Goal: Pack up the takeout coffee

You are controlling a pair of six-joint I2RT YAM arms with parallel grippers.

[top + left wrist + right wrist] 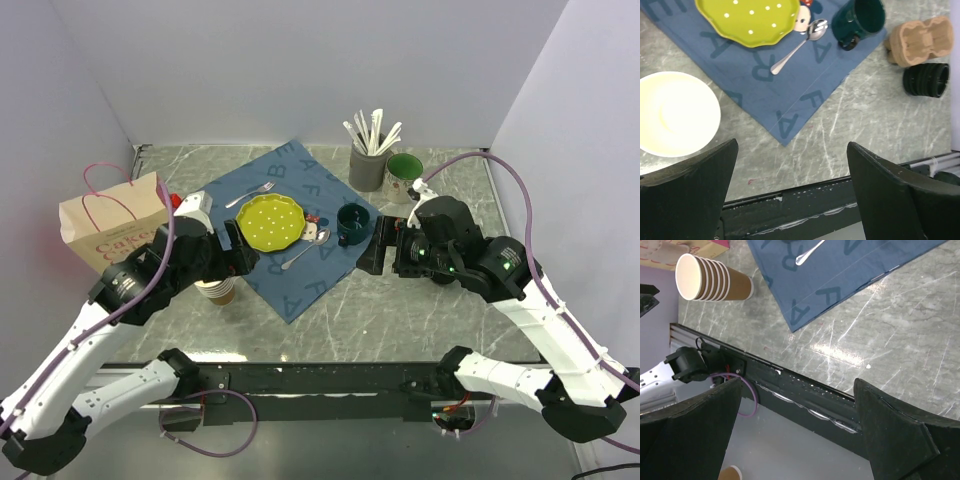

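The takeout coffee is not in view in any frame. A lidless stack of brown paper cups (216, 290) stands under my left arm; it shows from above in the left wrist view as the stack (675, 112) and on its side in the right wrist view as the stack (715, 282). My left gripper (238, 248) (792, 150) hangs open over bare table by the blue cloth (790, 90). My right gripper (378, 245) (799, 385) is open too, with nothing between its fingers. A pink-handled paper bag (110, 215) stands at the far left.
On the cloth lie a yellow plate (270, 220), fork (255, 192), spoon (800, 45) and dark green mug (352, 222). A moulded cup carrier (917, 40) and a stack of black lids (925, 80) sit right of the cloth. A grey holder (368, 165) and a green mug (403, 172) stand behind.
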